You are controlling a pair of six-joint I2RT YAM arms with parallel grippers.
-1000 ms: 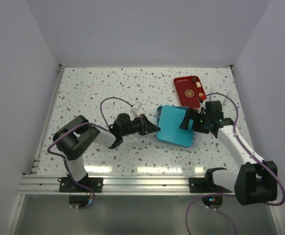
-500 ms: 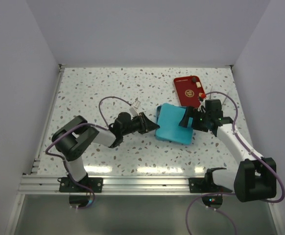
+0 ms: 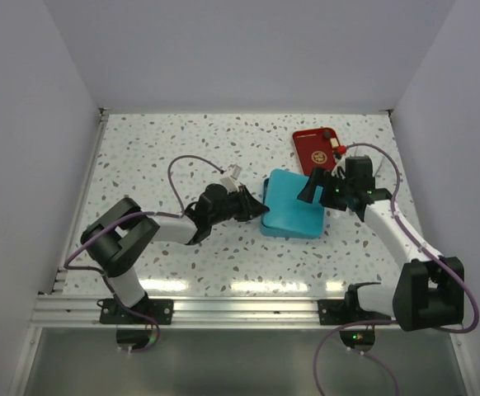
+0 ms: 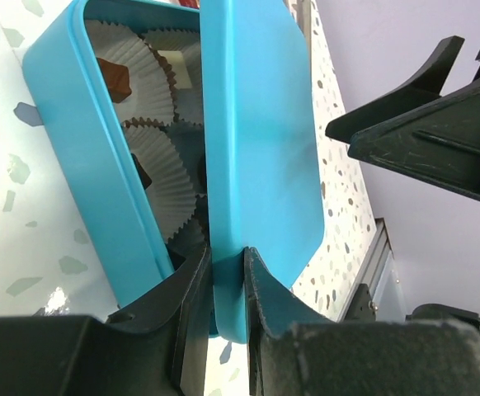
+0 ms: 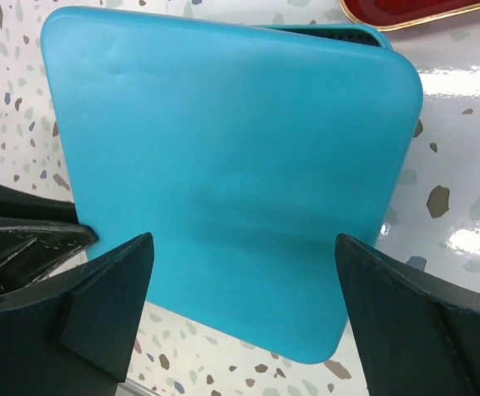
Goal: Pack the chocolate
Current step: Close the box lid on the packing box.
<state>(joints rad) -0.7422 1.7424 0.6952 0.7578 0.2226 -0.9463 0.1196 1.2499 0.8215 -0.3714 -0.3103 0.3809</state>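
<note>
The left end effector [image 4: 226, 272] pinches the lid [image 4: 256, 148] at 9 o'clock; the right end effector [image 5: 244, 264] gapes wide. The chocolate [image 4: 115, 77] looks small and crumbly: hold its sides softly.

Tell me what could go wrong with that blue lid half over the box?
The left gripper pinches the lid by one edge, so it might pivot or slip. The lid sits askew over the box, paper cups and chocolate exposed on one side; pushed down, it could catch the rim or crush a cup. The open right gripper hangs close and could nudge it.
</note>
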